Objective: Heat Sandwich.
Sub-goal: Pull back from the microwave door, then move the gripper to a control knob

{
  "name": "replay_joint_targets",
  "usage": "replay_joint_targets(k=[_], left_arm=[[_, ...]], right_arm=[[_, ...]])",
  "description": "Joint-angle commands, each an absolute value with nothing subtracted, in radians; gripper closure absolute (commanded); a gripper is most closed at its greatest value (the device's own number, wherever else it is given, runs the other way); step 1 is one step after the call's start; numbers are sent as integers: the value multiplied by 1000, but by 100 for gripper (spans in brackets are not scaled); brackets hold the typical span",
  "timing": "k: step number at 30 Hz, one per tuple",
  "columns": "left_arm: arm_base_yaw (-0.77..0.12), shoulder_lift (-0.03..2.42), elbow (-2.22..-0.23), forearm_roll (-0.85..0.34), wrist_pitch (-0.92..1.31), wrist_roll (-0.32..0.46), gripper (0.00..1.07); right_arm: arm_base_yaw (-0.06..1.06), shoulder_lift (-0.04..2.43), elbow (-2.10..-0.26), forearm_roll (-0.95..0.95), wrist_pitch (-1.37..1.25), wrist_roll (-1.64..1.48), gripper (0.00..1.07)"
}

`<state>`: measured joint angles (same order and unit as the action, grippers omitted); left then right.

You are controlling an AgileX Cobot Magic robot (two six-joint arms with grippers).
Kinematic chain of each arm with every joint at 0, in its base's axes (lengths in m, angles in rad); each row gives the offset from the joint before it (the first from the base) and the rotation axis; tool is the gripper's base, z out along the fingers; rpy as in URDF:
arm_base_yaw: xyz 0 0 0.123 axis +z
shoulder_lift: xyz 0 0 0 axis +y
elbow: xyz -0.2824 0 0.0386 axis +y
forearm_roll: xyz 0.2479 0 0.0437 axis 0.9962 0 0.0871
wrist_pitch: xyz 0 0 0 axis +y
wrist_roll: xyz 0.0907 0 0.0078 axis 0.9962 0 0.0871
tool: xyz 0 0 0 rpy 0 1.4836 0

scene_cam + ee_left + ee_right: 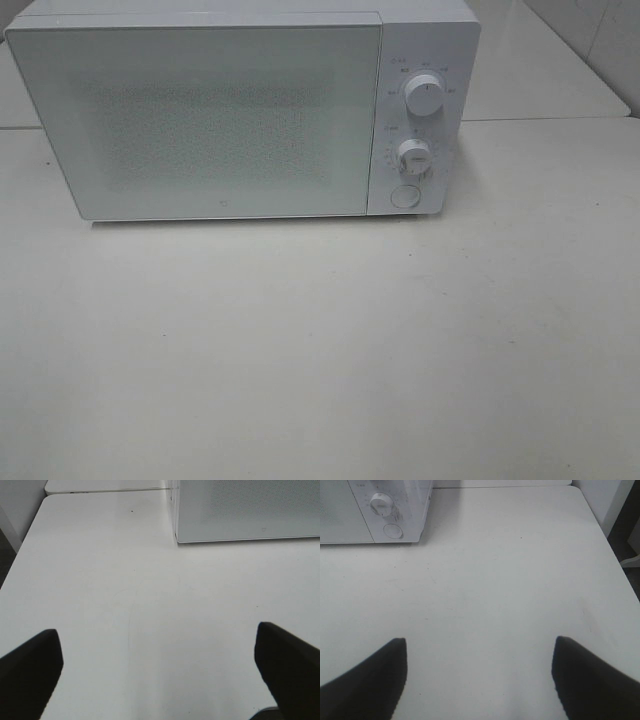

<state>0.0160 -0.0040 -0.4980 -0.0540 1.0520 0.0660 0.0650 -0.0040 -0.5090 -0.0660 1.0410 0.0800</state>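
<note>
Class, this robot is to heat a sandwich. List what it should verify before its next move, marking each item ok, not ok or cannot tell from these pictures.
1. Where the sandwich is: cannot tell. None shows in any view, and the microwave door hides the inside.
2. Door open for loading: not ok. It is shut.
3. State of the left gripper: open and empty, ok.
4. State of the right gripper: open and empty, ok.
5. Space on the table before the door free of obstacles: ok in all three views.
6. Dial settings: cannot tell. The upper knob and lower knob show, but their marks are too small to read.
</note>
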Motion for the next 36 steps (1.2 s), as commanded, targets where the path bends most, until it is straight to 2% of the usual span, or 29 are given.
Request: replay_joint_targets(k=[1,14,21,27,36], left_arm=[[15,-33,-495,-61,1039,61,5],[15,-33,-495,-61,1039,61,5],[15,-33,-495,-61,1039,61,5],[15,-33,-495,-61,1039,61,5],[15,-32,-495,-61,1039,61,5]], right_arm=[[60,-25,-506,-65,1037,68,31],[60,-17,-506,-66,1035,68,31],[60,-17,-513,-69,1029,68,25],[60,-17,-529,-71,990,67,24],[60,125,-530,-70,990,68,27]])
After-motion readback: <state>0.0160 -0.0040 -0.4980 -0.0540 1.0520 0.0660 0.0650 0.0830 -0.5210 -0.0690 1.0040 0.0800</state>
